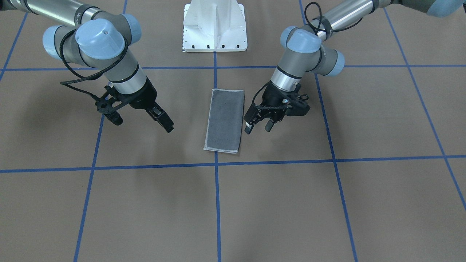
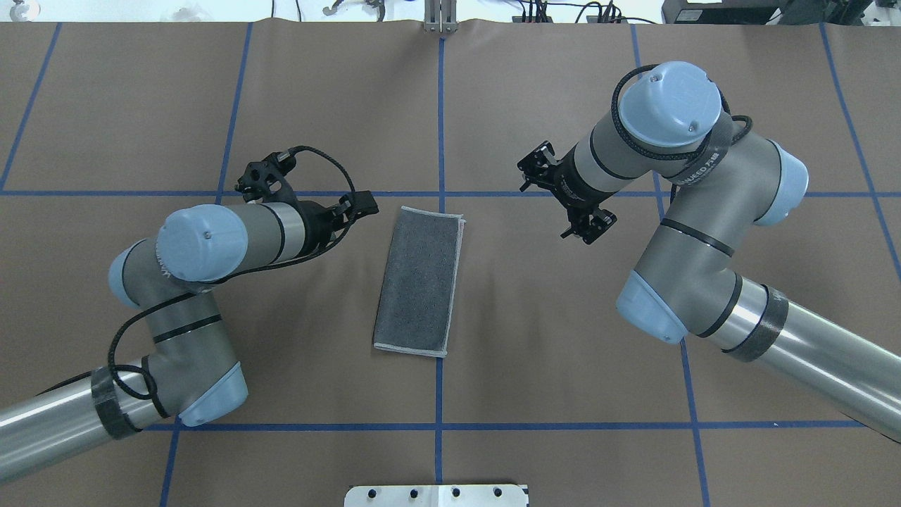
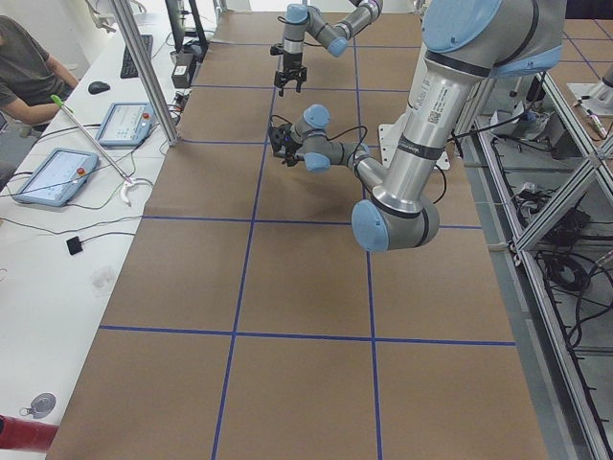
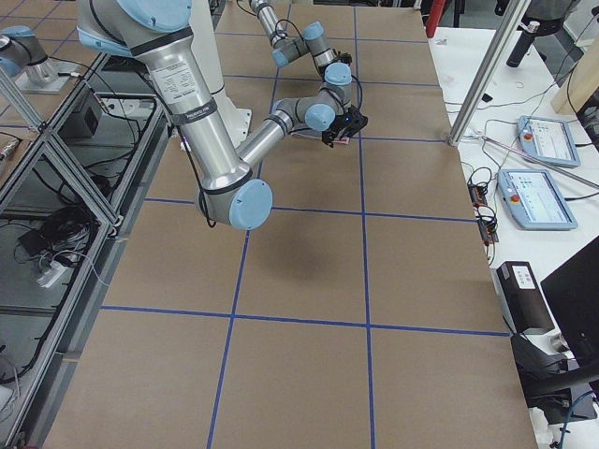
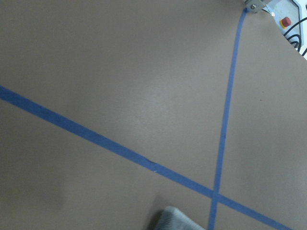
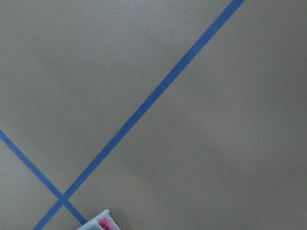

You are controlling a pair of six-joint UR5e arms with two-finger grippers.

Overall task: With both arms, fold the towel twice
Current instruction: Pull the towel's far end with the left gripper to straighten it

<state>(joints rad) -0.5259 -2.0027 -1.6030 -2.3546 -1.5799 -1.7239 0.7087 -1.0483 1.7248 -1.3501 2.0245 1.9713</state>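
Towel (image 1: 224, 120), folded once with the dark grey face up, lies mid-tabletop (image 1: 327, 203), its long axis running away from the robot's base. I have the left arm's fingers (image 1: 269, 125) just beside one long edge, parted and empty. The right arm's fingers (image 1: 162, 120), spread just as wide and also empty, hang farther off the opposite edge.
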